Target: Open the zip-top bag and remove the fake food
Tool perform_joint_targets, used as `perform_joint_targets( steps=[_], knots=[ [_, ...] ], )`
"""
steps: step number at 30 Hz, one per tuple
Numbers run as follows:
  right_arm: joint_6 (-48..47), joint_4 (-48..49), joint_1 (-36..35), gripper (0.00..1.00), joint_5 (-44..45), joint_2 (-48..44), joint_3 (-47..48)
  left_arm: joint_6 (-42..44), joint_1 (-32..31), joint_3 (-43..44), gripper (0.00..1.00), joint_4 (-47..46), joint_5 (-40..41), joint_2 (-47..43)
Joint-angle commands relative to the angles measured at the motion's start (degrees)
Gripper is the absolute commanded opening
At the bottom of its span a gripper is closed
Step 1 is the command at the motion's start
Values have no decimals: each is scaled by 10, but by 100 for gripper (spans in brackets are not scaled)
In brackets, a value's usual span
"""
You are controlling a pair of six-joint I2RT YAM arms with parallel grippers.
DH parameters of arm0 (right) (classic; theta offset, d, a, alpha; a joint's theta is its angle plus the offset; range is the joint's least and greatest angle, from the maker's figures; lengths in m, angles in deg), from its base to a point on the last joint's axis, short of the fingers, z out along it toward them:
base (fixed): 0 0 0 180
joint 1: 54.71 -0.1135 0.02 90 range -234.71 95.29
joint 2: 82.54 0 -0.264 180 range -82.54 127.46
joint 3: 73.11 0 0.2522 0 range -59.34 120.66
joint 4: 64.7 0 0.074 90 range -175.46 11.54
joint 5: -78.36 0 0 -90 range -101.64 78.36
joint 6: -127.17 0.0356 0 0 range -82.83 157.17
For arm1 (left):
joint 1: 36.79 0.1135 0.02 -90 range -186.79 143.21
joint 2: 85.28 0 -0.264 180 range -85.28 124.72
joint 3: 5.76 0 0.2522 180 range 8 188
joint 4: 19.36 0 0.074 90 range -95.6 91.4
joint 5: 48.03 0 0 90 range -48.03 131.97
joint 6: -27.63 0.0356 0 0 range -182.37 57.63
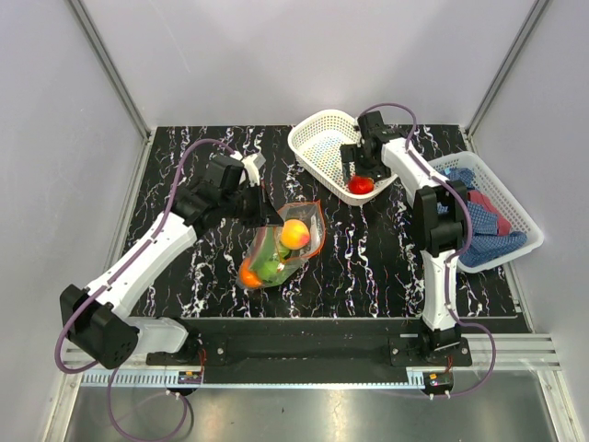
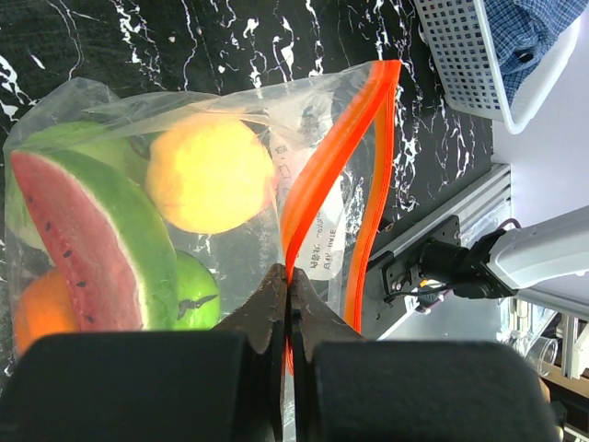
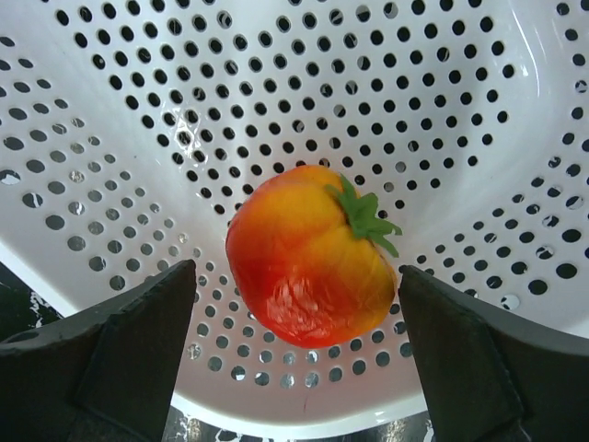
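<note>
Left claw (image 2: 288, 293): pinched tight on the zip strip (image 2: 331, 166) of the zip-top bag (image 1: 281, 244), which lies mid-worktop (image 1: 386, 258).

Bag holds fake food (image 1: 294, 235):
- watermelon slice (image 2: 92, 239)
- yellow-orange ball (image 2: 207, 175)
- green fruit (image 2: 198, 293)
- orange ball (image 2: 37, 318), cut off at frame edge
- pale green piece (image 2: 74, 138), mostly hidden behind the slice

Right claw (image 3: 294, 276): spread wide, straddling the tomato (image 3: 304, 253) in the white basket (image 3: 276, 92), right of and beyond the bag.

Farther right of the bag: second basket (image 1: 511, 197) with cloths (image 1: 474, 216) inside.

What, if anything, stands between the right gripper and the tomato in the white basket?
Nothing visible does. The right gripper is open and straddles the tomato, which lies uncovered in the white basket and touches neither finger.
</note>
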Motion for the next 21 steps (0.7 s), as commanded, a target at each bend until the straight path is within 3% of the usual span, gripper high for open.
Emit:
perform_joint_targets(
  steps=[1, 8, 14, 16, 19, 21],
  knots=[
    [-2, -38, -2, 99, 8, -52, 25, 4, 3, 20, 0, -5, -10, -6],
    [7, -32, -52, 100, -28, -231, -100, 13, 6, 35, 0, 1, -14, 17],
    [6, -11, -188, 91, -40, -371, -201, -1, 6, 37, 0, -4, -11, 17],
    [13, 17, -232, 83, -55, -415, -240, -4, 7, 40, 0, -4, -13, 21],
    [17, 79, -264, 61, -105, -451, -284, -6, 7, 47, 0, -3, -21, 25],
    [20, 110, -272, 55, -123, -452, -297, -8, 7, 46, 0, -3, -19, 24]
  ],
)
